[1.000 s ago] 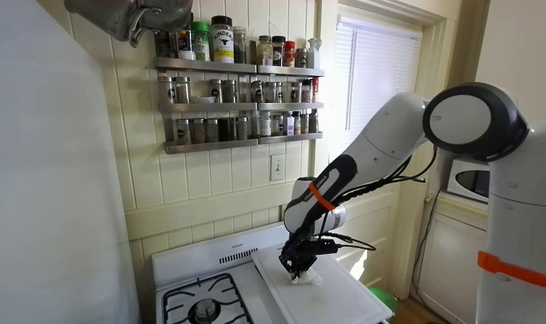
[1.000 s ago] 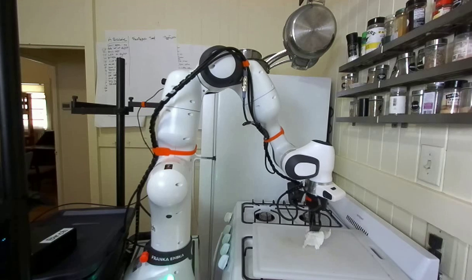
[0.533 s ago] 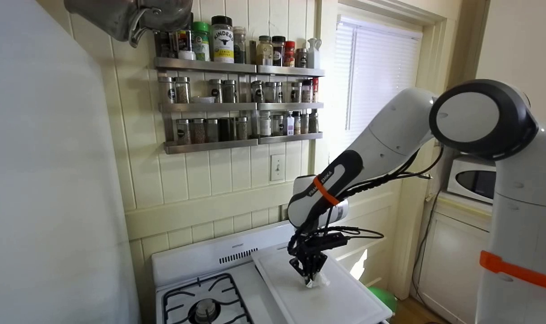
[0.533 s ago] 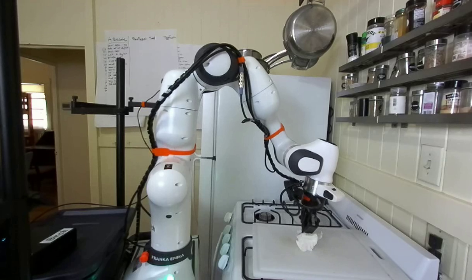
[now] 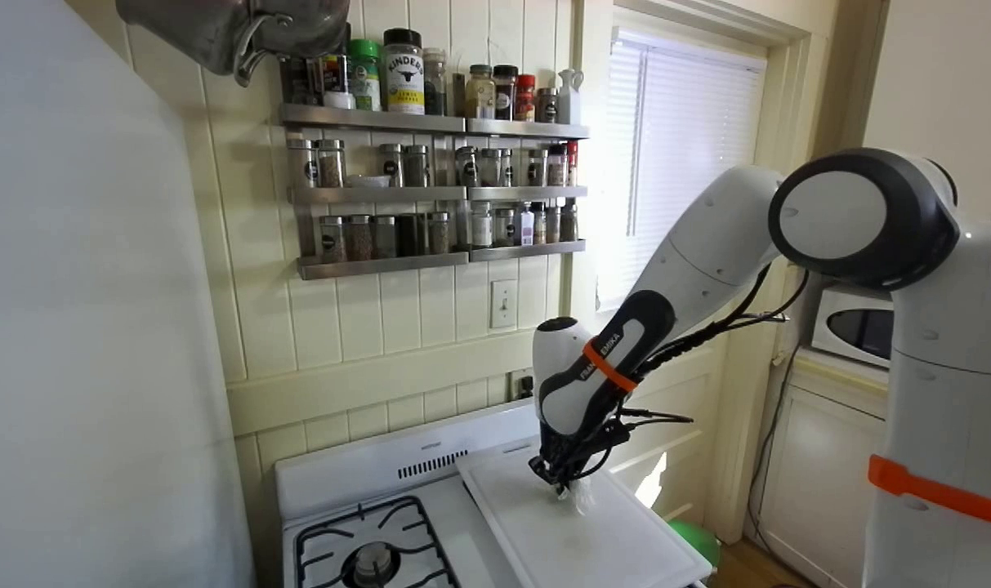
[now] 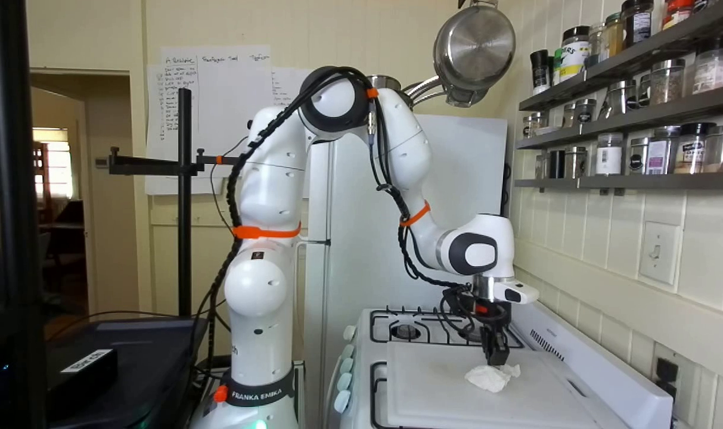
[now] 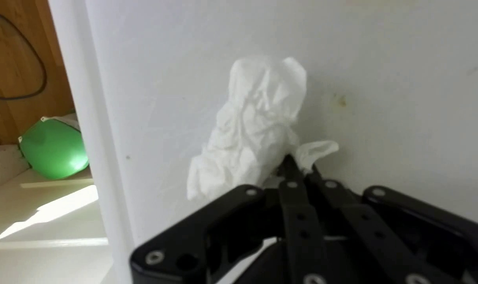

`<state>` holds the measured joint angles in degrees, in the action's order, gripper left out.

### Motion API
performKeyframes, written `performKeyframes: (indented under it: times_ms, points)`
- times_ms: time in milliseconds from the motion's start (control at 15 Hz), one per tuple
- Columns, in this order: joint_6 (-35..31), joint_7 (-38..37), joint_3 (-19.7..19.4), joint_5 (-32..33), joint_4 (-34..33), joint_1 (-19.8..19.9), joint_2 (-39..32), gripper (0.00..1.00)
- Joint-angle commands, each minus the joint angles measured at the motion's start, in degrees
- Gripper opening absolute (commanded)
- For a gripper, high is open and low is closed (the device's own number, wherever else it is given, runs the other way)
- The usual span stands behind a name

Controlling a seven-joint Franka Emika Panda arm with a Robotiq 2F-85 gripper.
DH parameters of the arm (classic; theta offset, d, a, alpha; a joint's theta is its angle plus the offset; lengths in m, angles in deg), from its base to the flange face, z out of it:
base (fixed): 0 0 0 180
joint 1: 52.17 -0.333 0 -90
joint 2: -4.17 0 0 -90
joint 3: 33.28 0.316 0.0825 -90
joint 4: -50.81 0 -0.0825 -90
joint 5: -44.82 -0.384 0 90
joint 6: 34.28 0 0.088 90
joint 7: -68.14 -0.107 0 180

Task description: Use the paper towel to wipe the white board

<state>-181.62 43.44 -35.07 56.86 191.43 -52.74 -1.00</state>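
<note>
Gripper [image 7: 300, 165] is clamped closed on the crumpled paper towel [image 7: 252, 134], which is held at the surface of the white board [image 7: 400, 134] just beside a small brownish spot [image 7: 342, 101], the board being laid across part of the stove [image 5: 344, 479], with jars [image 5: 403, 77] lined up on wall shelves [image 5: 426, 193] behind.

In an exterior view the arm [image 6: 272, 190] stands on its base [image 6: 260, 394] at seven o'clock, its elbow [image 6: 335, 98] bent near twelve and its forearm [image 6: 407, 155] slanting toward five. The wrist [image 6: 497, 238] sits a little past three, with the gripper [image 6: 497, 358] hanging below it and pointing almost straight to six. In the wrist view the black fingers [image 7: 294, 197] point between eleven and twelve, their tips, partly hidden, drawn nearly together.
</note>
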Motion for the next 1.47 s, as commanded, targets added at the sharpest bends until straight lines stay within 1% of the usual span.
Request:
performKeyframes:
  times_ms: [0, 400, 533, 867, 1267, 1333, 1400]
  points:
    - [-7.88, -6.42, -1.18, 3.13, 0.79, -0.78, -1.69, 0.01]
    - [-14.18, -12.73, -4.09, 5.46, -1.48, -1.76, -2.37, 0.01]
    - [-15.10, -13.60, -4.60, 5.29, -3.18, -1.96, -2.71, 0.01]
    - [-14.33, -9.24, -1.26, -4.43, -5.94, -2.09, -3.88, 0.01]
    - [-13.82, -7.70, -0.02, -8.81, -7.75, -3.27, -4.79, 0.01]
    - [-12.93, -7.97, -0.22, -8.77, -8.13, -3.44, -4.95, 0.22]
    - [-12.45, -6.73, 0.22, -10.06, -8.28, -3.25, -4.97, 0.30]
